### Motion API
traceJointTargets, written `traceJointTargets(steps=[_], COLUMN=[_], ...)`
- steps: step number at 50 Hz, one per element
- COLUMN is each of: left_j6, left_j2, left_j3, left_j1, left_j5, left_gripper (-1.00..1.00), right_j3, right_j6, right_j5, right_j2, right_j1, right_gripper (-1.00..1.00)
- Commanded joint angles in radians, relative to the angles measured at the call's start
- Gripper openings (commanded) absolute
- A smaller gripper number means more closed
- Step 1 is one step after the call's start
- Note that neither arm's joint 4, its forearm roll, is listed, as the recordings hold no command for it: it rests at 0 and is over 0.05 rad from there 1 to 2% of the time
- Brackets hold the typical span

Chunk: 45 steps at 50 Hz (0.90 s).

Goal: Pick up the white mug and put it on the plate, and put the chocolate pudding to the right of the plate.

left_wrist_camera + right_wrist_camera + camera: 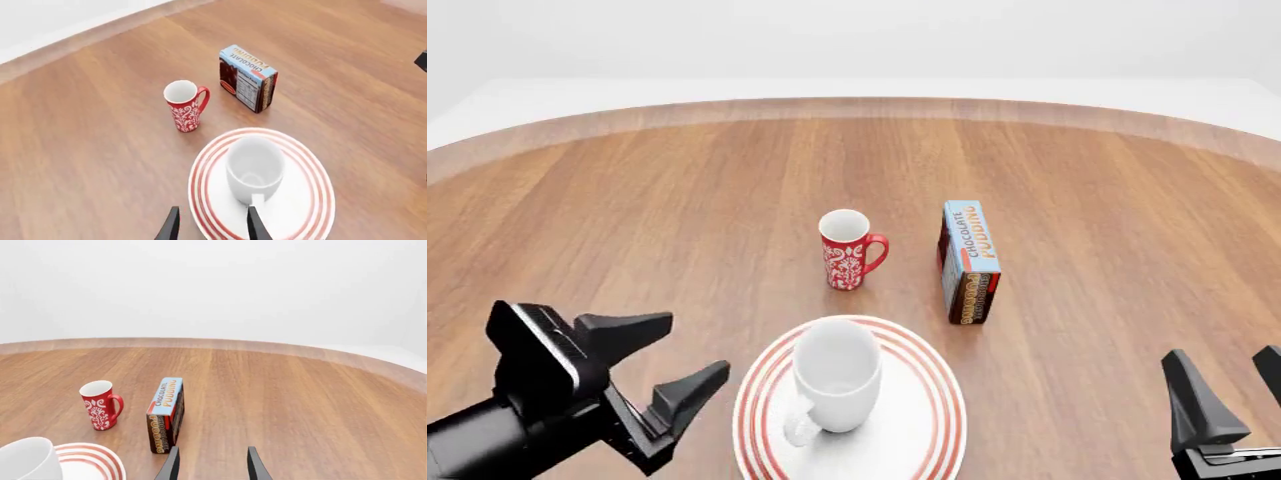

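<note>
The white mug (834, 376) stands upright on the red-ringed plate (934, 430), its handle toward the near side; the same mug (254, 167) and plate (308, 200) show in the left wrist view. The chocolate pudding (970, 261) stands upright on a short end behind and to the right of the plate, also seen as a carton (165, 413) in the right wrist view. My left gripper (657, 365) is open and empty, left of the plate. My right gripper (1233, 388) is open and empty at the near right, well short of the pudding.
A slim red mug (850, 250) with white pattern stands upright behind the plate, left of the pudding. The round wooden table (627, 220) curves away at the back against a white floor.
</note>
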Motion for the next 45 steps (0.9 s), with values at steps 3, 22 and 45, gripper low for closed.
traceJointTargets(steps=[3, 22, 45], left_j6=[0.052, 0.039, -0.024], left_j2=[-0.246, -0.433, -0.546], left_j3=[-0.053, -0.064, 0.124], left_j1=[0.151, 0.342, 0.581], left_j5=[0.173, 0.207, 0.013], left_gripper=[1.0, 1.0, 1.0], right_j3=[0.0, 0.001, 0.001], right_j6=[-0.003, -0.003, -0.006], right_j5=[0.0, 0.0, -0.001], right_j2=[-0.001, 0.0, 0.001], right_j1=[0.002, 0.001, 0.0], right_gripper=[1.0, 1.0, 1.0])
